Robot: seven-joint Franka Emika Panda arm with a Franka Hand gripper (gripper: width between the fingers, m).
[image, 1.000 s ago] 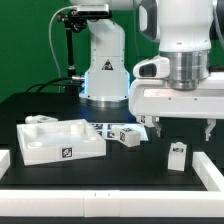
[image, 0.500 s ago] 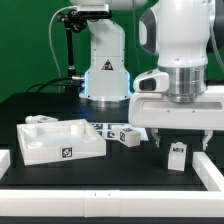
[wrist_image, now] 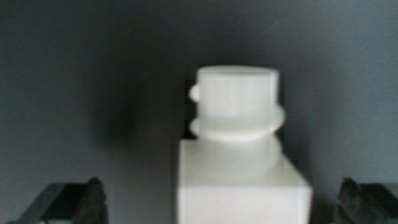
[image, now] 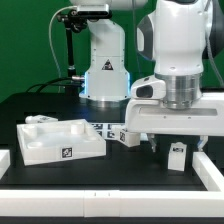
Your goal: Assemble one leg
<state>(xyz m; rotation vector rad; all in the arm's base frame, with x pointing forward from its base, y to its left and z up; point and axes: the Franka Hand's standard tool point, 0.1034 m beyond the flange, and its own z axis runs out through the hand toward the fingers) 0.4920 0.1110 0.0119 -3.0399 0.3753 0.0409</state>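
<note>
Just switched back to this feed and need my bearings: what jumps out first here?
The big white arm hangs low at the exterior view's right, directly over a small leg lying on its side. In the wrist view that leg fills the middle, round peg at the top, with the open fingers on either side, not touching it. The large white tray-like part lies at the exterior view's left.
</note>
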